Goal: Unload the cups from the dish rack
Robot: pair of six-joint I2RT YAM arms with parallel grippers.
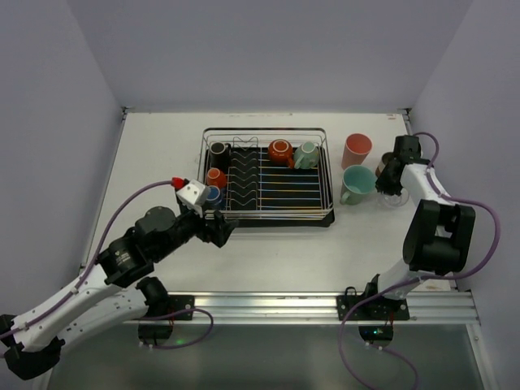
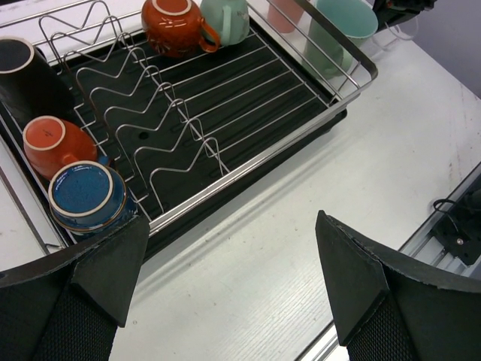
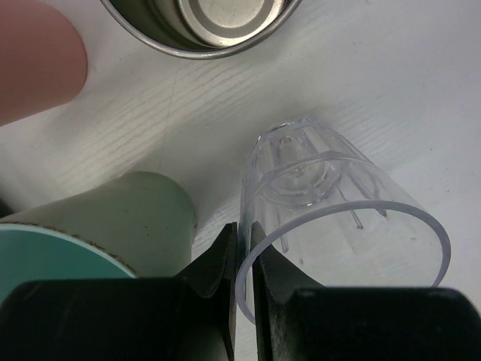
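The dish rack holds a black cup, an orange cup, a blue cup, an orange mug and a mint mug. My left gripper hangs open over bare table just in front of the rack's near rim, close to the blue cup. To the right of the rack, my right gripper is shut on the wall of a clear glass that stands upright on the table.
Beside the clear glass stand a mint-green mug, a metal cup and a pink tumbler, all close together right of the rack. The table's right edge and wall lie just beyond the right arm.
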